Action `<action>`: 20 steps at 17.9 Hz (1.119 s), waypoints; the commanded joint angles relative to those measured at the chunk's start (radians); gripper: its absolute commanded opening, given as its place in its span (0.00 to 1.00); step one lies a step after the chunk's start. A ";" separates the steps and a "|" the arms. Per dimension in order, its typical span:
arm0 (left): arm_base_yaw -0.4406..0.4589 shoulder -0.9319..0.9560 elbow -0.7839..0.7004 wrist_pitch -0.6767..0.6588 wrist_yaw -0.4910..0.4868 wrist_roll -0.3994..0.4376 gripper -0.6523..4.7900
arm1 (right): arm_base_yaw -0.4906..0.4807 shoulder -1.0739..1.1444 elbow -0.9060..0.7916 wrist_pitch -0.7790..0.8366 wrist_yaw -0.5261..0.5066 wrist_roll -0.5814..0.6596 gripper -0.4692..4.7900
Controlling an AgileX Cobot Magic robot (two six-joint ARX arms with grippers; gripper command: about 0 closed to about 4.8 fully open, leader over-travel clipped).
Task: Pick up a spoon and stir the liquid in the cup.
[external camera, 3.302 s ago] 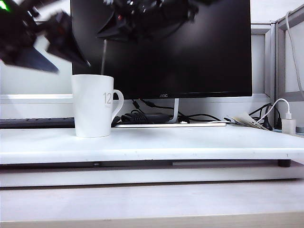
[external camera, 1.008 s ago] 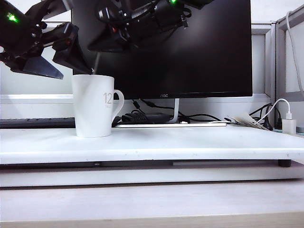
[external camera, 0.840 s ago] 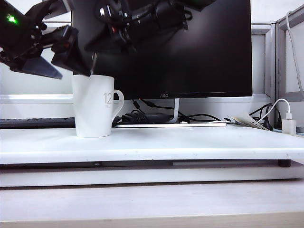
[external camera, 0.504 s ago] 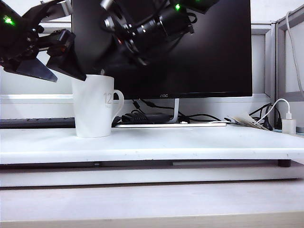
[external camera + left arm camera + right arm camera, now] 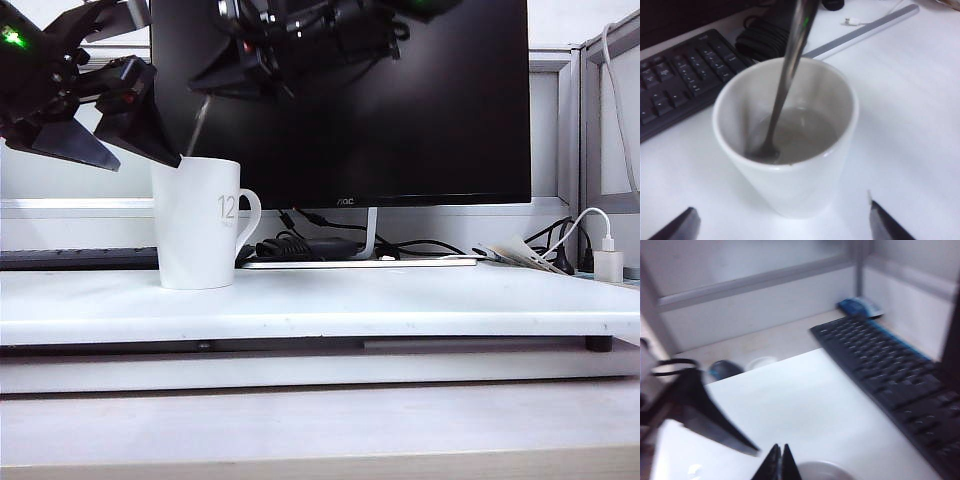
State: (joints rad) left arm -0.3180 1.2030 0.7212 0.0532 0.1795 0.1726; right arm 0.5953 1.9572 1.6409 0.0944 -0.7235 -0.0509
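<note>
Count of items on and above counter [image 5: 400, 300]
One cup [image 5: 196, 222], one spoon [image 5: 786, 82], one monitor [image 5: 400, 100], one keyboard [image 5: 675, 85], one white charger plug [image 5: 607, 263]; two grippers: left gripper [image 5: 105, 135], right gripper [image 5: 235, 78].

White cup [image 5: 196, 224] upright on desk; spoon [image 5: 785, 85] tilted inside, bowl in liquid.

Spoon [image 5: 785, 85] top beyond frame edge

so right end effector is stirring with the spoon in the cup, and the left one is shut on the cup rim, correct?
Not quite. The left end effector is open, its fingers either side of the cup, not gripping; the left wrist view shows it. The right end effector does hold the spoon in the cup.
</note>
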 commanded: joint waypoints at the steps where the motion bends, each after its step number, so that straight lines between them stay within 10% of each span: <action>1: 0.001 -0.004 0.002 0.006 0.005 0.008 1.00 | -0.001 -0.004 0.011 -0.075 -0.046 0.005 0.08; 5: 0.001 -0.004 0.002 0.006 0.005 0.008 1.00 | -0.001 -0.004 0.011 -0.260 -0.025 -0.076 0.08; 9: 0.001 -0.004 0.003 0.006 0.005 0.008 1.00 | -0.001 -0.004 0.011 -0.243 0.233 -0.113 0.08; 14: 0.001 -0.004 0.002 0.007 0.005 0.011 1.00 | 0.000 -0.004 0.011 -0.001 -0.022 -0.021 0.08; 20: 0.001 -0.004 0.002 0.007 0.005 0.011 1.00 | 0.000 -0.004 0.011 -0.123 -0.136 -0.003 0.08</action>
State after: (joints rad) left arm -0.3176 1.2030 0.7212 0.0505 0.1795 0.1837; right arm 0.5945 1.9572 1.6489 -0.0135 -0.8497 -0.0525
